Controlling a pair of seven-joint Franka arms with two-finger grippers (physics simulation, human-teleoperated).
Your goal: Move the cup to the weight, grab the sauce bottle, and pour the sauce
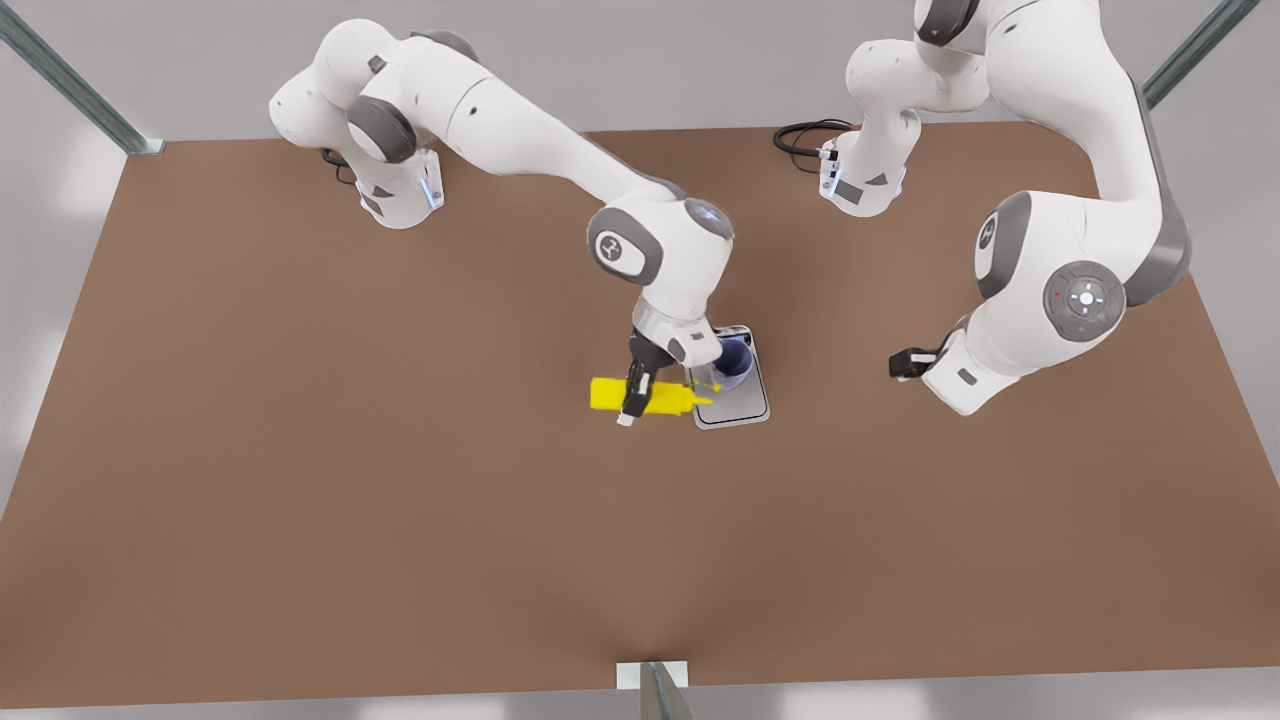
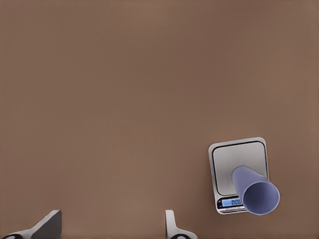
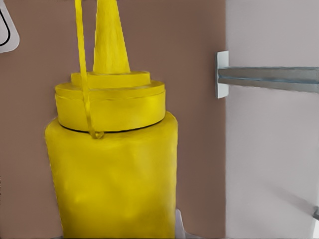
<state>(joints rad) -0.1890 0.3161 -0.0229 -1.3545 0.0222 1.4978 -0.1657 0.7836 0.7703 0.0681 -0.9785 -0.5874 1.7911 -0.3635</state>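
The yellow sauce bottle (image 1: 655,396) (image 3: 114,174) lies tipped on its side above the table. My right gripper (image 1: 636,388) is shut on its body. Its pointed nozzle (image 1: 706,388) is beside the lavender-blue cup (image 1: 732,362) (image 2: 256,194). A thin yellow strand (image 3: 82,64) runs alongside the nozzle. The cup stands on the weight (image 1: 742,402) (image 2: 239,154), a silver-grey scale with a blue display (image 2: 232,202). My left gripper (image 1: 905,363) (image 2: 112,230) waits open and empty well off to the front view's right of the weight.
Both arm bases (image 1: 400,190) (image 1: 860,185) stand at the far edge of the brown table (image 1: 400,520), with a black cable (image 1: 800,135) beside one. A metal frame post (image 1: 655,690) (image 3: 269,77) sits at the near edge.
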